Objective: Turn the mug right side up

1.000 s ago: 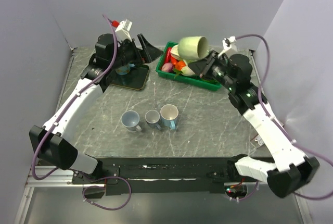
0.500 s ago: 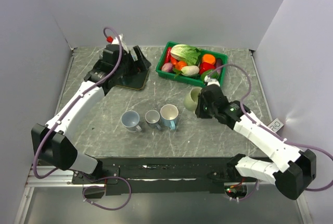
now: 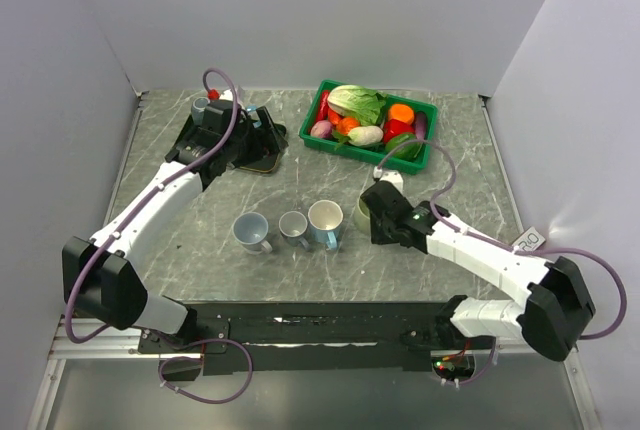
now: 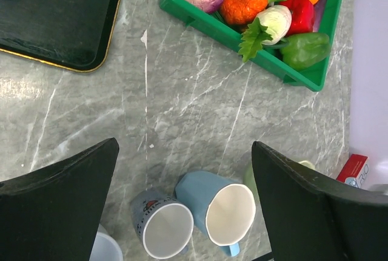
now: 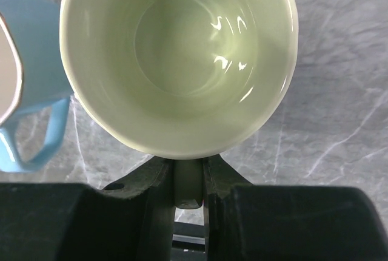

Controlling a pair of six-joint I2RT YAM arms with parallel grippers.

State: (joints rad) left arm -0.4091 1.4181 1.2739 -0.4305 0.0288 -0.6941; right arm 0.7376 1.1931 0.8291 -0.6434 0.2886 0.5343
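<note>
The pale green mug [image 5: 179, 61] stands mouth up, its empty inside facing the right wrist camera. My right gripper [image 5: 188, 179] is shut on its handle. In the top view the green mug [image 3: 361, 215] is low over or on the table, just right of the light blue mug [image 3: 325, 220], with my right gripper [image 3: 380, 214] beside it; I cannot tell whether it touches the table. My left gripper [image 3: 262, 130] is open and empty above the black tray [image 3: 258, 158]. In the left wrist view, the left gripper [image 4: 183, 145] hangs high behind the mugs.
A row of upright mugs sits mid-table: a grey-blue one [image 3: 250, 232], a small grey one [image 3: 293, 226] and the light blue one [image 4: 221, 206]. A green basket [image 3: 372, 156] of vegetables stands at the back right. A small red and white box [image 3: 530, 240] lies at the right edge.
My right arm brought the green mug down from over the basket to beside the light blue mug, turning it from sideways to mouth up. My left arm dropped lower over the tray.
</note>
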